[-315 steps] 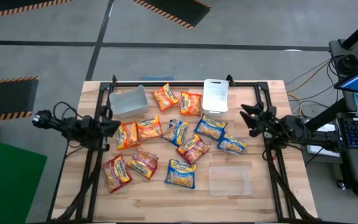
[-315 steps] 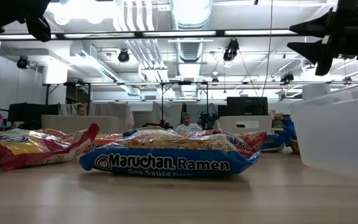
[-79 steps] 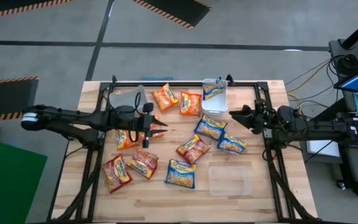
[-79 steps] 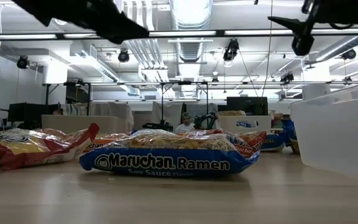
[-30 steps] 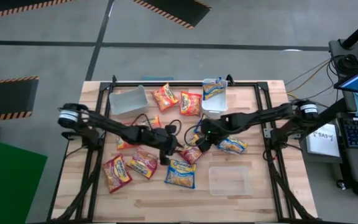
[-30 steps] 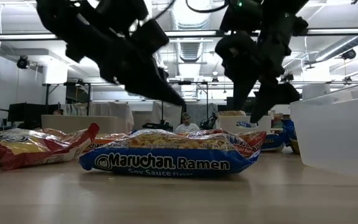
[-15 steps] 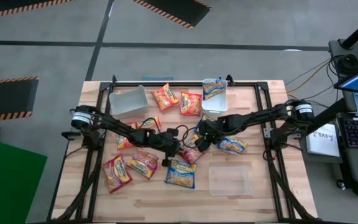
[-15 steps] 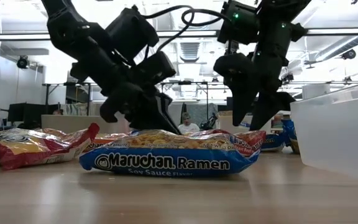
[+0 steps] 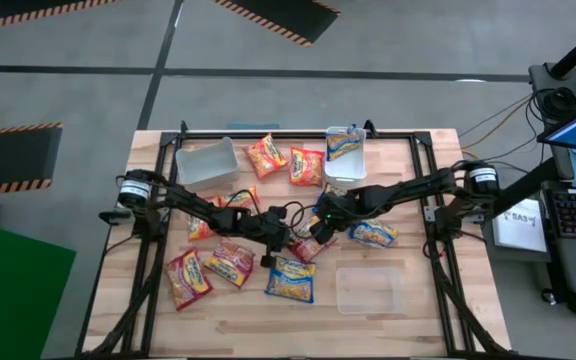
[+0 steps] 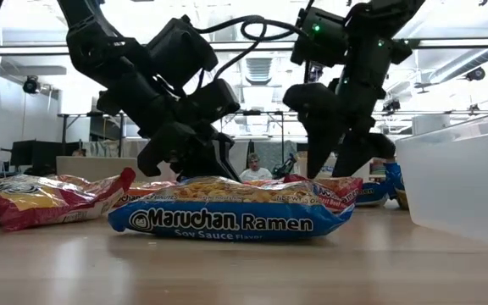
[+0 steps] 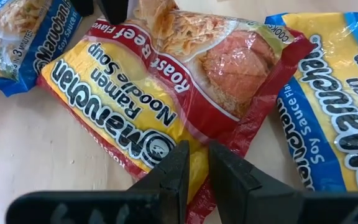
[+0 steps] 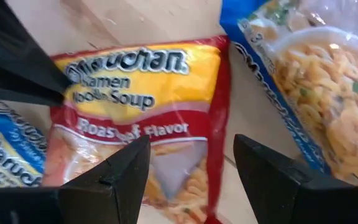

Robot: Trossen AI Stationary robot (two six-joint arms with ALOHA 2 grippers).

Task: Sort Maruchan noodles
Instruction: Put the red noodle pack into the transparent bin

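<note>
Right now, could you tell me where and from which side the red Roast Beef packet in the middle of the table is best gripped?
Probably the free end of the red Roast Beef packet, under the open right tool, taken from above. It lies flat, and blue packets flank its sides. The nearly shut left tool already crowds the opposite end.

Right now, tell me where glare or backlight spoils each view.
Low view: bright ceiling lights turn both arms into silhouettes. Left wrist view: sheen on the red Roast Beef packet. Right wrist view: the right claw and blue packet look soft. High view: evenly lit.
</note>
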